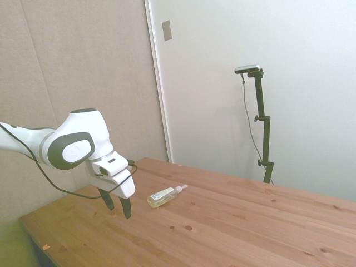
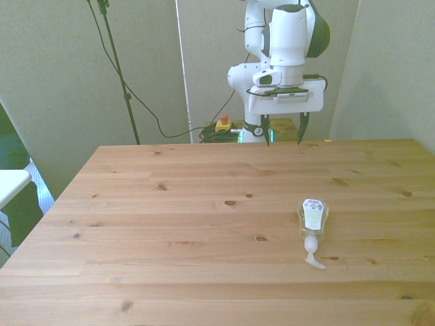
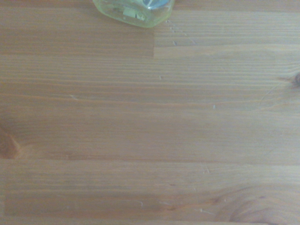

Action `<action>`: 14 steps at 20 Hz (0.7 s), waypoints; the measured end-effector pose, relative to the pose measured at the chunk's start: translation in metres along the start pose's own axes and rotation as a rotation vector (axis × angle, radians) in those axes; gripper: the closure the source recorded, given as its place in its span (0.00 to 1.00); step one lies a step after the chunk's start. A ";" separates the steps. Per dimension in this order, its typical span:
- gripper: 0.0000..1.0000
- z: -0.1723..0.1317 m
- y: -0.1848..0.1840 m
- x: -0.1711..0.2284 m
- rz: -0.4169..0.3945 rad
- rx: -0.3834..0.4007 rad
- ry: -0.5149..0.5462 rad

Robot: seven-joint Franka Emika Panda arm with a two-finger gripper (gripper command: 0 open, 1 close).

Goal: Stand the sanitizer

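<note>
Nearest the front camera, the sanitizer (image 2: 312,219) lies flat on its side on the wooden table (image 2: 170,231), toward the front view's right, label up, with its thin white pump nozzle pointing at the table's near edge. Yellowish liquid shows through the clear body. From the side it rests on the boards with the nozzle aimed away from the arm (image 1: 167,195). The wrist camera catches only the bottle's greenish-yellow base at the rim of its picture (image 3: 133,10), the rest being bare planks. Well apart from the bottle, the gripper (image 2: 283,129) hangs above the table's far edge, its two dark fingers spread apart and pointing down, holding nothing (image 1: 119,204)
</note>
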State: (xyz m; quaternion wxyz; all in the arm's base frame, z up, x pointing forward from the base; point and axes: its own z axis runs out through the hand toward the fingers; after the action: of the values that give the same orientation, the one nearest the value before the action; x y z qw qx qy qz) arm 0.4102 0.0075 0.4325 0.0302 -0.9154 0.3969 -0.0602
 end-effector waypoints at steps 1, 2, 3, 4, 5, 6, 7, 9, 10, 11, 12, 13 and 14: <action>0.00 0.000 0.000 0.000 0.001 0.000 -0.001; 0.00 0.001 0.001 0.002 -0.001 0.001 -0.003; 0.00 0.000 0.000 0.003 0.000 0.002 -0.003; 0.00 -0.002 -0.003 0.006 0.000 0.006 0.000; 0.00 -0.005 -0.008 0.009 0.000 0.013 0.005; 0.00 -0.009 -0.015 0.015 0.004 0.022 0.012; 0.00 -0.013 -0.023 0.021 0.012 0.031 0.018; 0.00 -0.016 -0.045 0.035 0.037 0.051 0.031; 0.00 -0.016 -0.058 0.043 0.056 0.060 0.039; 0.00 -0.013 -0.072 0.051 0.075 0.069 0.045; 0.00 -0.009 -0.085 0.060 0.094 0.075 0.051; 0.00 -0.005 -0.099 0.068 0.110 0.077 0.062; 0.00 -0.002 -0.111 0.077 0.126 0.076 0.075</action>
State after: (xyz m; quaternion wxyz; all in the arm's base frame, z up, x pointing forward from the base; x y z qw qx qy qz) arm 0.5424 0.0275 0.4525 0.0540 -0.8839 0.4520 -0.1075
